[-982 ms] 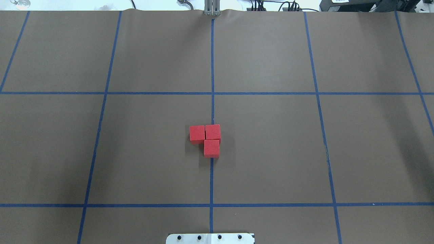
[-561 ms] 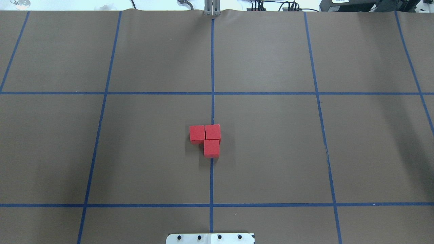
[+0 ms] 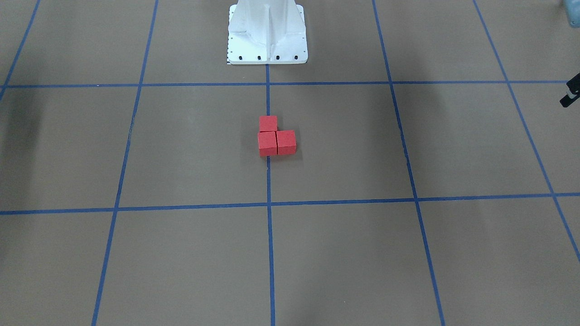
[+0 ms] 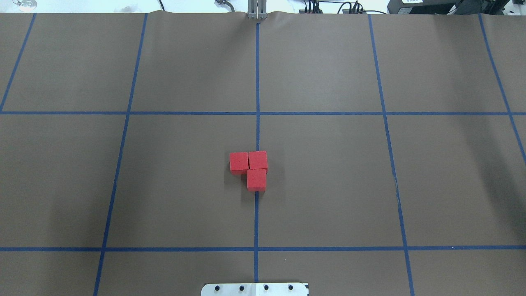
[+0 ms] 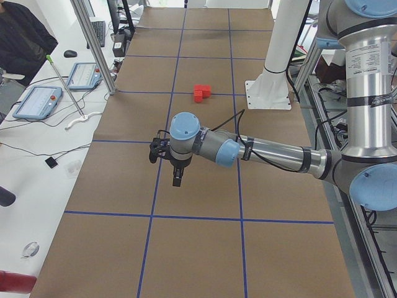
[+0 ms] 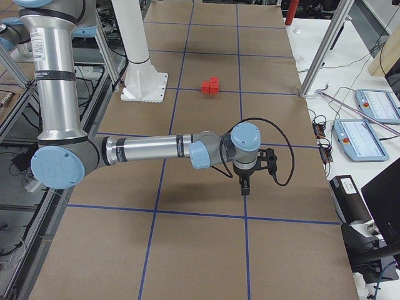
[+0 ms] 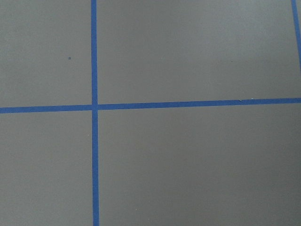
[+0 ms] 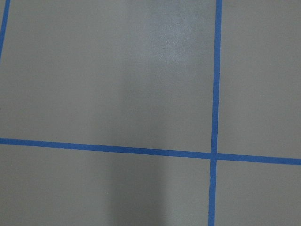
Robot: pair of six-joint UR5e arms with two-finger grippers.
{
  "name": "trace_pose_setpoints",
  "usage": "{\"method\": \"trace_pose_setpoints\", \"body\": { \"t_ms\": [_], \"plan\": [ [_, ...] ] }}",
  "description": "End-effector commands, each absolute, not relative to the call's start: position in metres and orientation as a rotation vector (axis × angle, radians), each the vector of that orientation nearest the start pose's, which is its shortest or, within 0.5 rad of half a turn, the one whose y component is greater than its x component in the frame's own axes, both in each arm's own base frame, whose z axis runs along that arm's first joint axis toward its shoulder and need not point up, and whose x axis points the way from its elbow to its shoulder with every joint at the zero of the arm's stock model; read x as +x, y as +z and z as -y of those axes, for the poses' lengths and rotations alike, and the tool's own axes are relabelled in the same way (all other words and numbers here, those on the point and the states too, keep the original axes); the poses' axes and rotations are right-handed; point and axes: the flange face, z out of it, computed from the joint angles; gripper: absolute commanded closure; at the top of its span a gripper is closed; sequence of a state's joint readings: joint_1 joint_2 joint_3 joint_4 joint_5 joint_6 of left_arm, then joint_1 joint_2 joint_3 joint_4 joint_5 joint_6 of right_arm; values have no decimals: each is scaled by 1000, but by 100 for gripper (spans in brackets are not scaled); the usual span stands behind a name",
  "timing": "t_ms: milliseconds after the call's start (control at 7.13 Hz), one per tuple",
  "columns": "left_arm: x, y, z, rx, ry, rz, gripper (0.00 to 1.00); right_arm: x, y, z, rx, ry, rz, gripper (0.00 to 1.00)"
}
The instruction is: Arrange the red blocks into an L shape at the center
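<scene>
The center (image 4: 328,181) lay well apart from the left arm (image 5: 273,152) and right arm (image 6: 150,149), which we saw stretched over outer squares. Whether the left gripper (image 5: 177,180) or right gripper (image 6: 244,187) was spread or pressed together, we could not tell. Three blocks (image 4: 257,164) sat touching in an L at the center's blue line (image 4: 257,131).

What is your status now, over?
Left gripper, right gripper both out wide, jaws unreadable. Three small matte red cubes touching in L on blue centre tape line. No obstruction seen.
</scene>
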State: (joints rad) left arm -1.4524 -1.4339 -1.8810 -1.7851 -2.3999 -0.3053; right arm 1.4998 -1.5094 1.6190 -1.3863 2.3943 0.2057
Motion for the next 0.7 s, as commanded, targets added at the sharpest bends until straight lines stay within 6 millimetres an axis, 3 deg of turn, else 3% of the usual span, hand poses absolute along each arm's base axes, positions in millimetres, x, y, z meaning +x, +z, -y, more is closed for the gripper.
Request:
{"method": "trace_pose_setpoints", "body": {
  "t_ms": [0,561],
  "plan": [
    [-5,535,446,178,-4,-912,0,21,571,538,179,-4,851,0],
    [-4,535,446,177,-2,-915,0,19,566,536,185,-15,885,0]
  ]
}}
